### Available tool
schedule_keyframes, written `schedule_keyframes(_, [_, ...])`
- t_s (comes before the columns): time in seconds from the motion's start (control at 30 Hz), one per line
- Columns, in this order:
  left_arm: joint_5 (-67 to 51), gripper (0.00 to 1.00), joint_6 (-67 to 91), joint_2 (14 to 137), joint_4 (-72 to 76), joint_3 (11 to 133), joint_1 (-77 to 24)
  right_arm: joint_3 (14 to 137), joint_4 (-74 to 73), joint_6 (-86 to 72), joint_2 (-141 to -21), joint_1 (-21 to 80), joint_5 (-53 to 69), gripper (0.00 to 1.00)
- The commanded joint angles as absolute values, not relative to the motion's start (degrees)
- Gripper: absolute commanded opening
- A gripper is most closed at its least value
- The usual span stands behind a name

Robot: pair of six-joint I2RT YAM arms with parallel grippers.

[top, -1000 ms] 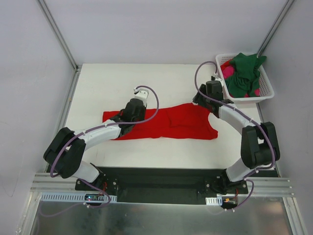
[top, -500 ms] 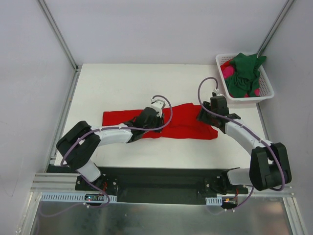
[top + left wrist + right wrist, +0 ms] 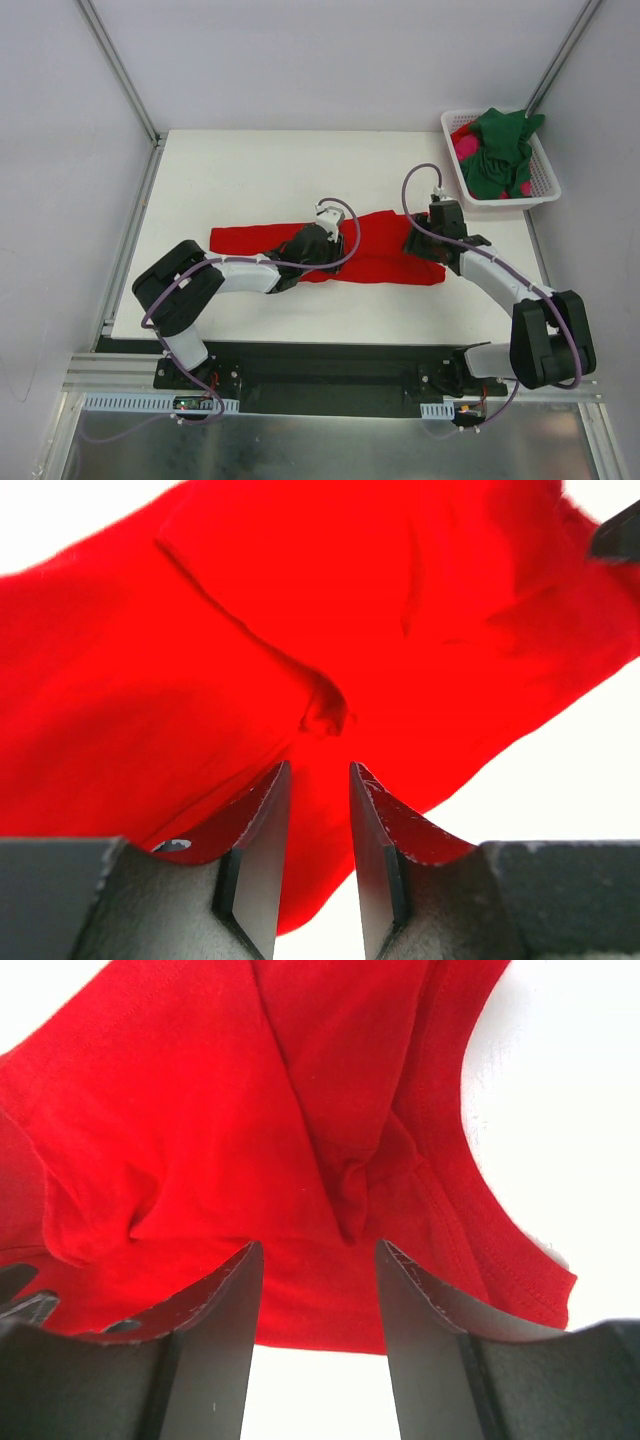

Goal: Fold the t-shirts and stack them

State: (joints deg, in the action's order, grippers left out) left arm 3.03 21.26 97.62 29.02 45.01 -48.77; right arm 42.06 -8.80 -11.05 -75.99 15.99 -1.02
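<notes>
A bright red t-shirt (image 3: 375,255) lies across the middle of the table as a long folded band. My left gripper (image 3: 322,242) rests over the band's middle, its jaws a little apart and open, with only a small raised pucker of cloth (image 3: 325,712) just ahead of them. At the shirt's right end, by the curved neck edge (image 3: 470,1210), my right gripper (image 3: 420,245) stands open, low over the cloth and holding nothing. A dark green t-shirt (image 3: 500,150) and a magenta-pink t-shirt (image 3: 466,148) are heaped in the basket.
The white slotted basket (image 3: 515,202) stands at the table's back right corner, close behind my right arm. Grey walls and metal frame posts (image 3: 120,70) close the table in on the left, back and right.
My left gripper slid right along the red shirt from its left part to its middle and opened. My right gripper came down toward me onto the shirt's right end.
</notes>
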Motion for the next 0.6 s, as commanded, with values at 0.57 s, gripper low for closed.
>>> schedule_keyframes(0.57, [-1.1, 0.31, 23.4, 100.8, 35.9, 49.9, -49.0, 47.7, -6.2, -8.2, -82.9, 15.1, -0.6, 0.52])
